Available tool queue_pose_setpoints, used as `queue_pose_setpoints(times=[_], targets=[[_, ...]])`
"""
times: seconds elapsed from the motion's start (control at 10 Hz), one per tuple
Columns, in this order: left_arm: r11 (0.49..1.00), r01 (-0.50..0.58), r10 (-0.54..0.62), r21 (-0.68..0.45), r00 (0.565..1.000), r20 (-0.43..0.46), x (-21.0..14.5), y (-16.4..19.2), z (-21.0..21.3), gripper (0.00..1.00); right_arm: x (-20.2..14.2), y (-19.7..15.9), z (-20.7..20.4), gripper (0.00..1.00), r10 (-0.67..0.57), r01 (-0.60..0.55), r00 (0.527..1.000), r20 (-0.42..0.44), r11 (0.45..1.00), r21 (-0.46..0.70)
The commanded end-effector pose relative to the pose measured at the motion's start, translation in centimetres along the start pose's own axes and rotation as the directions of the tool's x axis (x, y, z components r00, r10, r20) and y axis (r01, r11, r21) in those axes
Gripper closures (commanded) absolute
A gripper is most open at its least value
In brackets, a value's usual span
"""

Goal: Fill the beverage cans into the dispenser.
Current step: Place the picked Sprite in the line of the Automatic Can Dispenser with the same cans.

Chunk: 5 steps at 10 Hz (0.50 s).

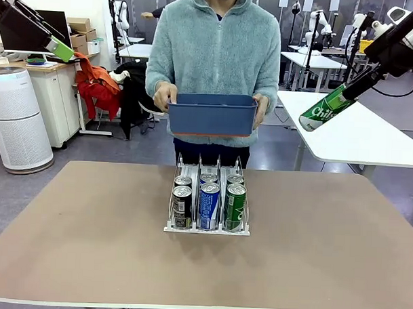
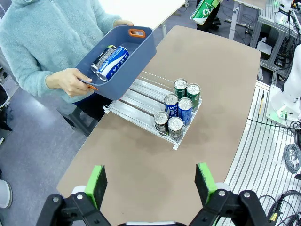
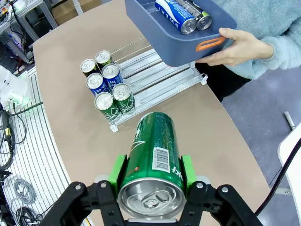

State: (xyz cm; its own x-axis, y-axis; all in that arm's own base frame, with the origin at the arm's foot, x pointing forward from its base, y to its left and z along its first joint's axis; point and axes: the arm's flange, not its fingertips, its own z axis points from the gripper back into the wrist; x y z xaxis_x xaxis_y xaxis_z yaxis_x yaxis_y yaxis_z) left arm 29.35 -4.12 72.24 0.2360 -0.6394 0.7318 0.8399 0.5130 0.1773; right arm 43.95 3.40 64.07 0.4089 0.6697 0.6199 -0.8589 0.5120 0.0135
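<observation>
Partly done. Loaded in the dispenser [image 3: 164, 75] on the worktop [image 1: 88, 245]: six cans [image 1: 209, 202], two per lane, at the robot-side end. Clamped in the right jaws, high and well aside: a green can [image 3: 154, 155]. Left jaws spread wide, empty. Left to load: that can plus two more cans [image 2: 112, 61] in the person's blue tub [image 1: 212, 115] above the far end.

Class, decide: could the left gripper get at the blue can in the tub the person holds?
Probably yes: the left gripper is open and empty, the blue can lies in the open-topped tub, and nothing stands between them.
</observation>
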Motion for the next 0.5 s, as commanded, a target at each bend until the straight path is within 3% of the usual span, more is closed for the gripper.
queue_pose_setpoints(times=[0.0,0.2,0.3,0.4], targets=[[1.0,0.001,-0.001,-0.002,1.0,-0.001,-0.04,-0.02,-0.01,0.0,0.06,0.06,0.17,0.95,0.003,-0.003,1.0,0.001,1.0,-0.005],[1.0,0.001,-0.001,-0.002,1.0,-0.001,-0.04,-0.02,-0.01,0.0,0.06,0.06,0.17,0.95,0.003,-0.003,1.0,0.001,1.0,-0.005],[1.0,0.001,-0.001,-0.002,1.0,-0.001,-0.04,-0.02,-0.01,0.0,0.0,0.0,0.0,0.42,0.0,0.0,1.0,0.0,1.0,0.0],[1.0,0.001,-0.001,-0.002,1.0,-0.001,-0.04,-0.02,-0.01,0.0,0.2,0.78,0.01,0.42,-0.038,0.038,0.999,0.008,0.999,-0.03]])
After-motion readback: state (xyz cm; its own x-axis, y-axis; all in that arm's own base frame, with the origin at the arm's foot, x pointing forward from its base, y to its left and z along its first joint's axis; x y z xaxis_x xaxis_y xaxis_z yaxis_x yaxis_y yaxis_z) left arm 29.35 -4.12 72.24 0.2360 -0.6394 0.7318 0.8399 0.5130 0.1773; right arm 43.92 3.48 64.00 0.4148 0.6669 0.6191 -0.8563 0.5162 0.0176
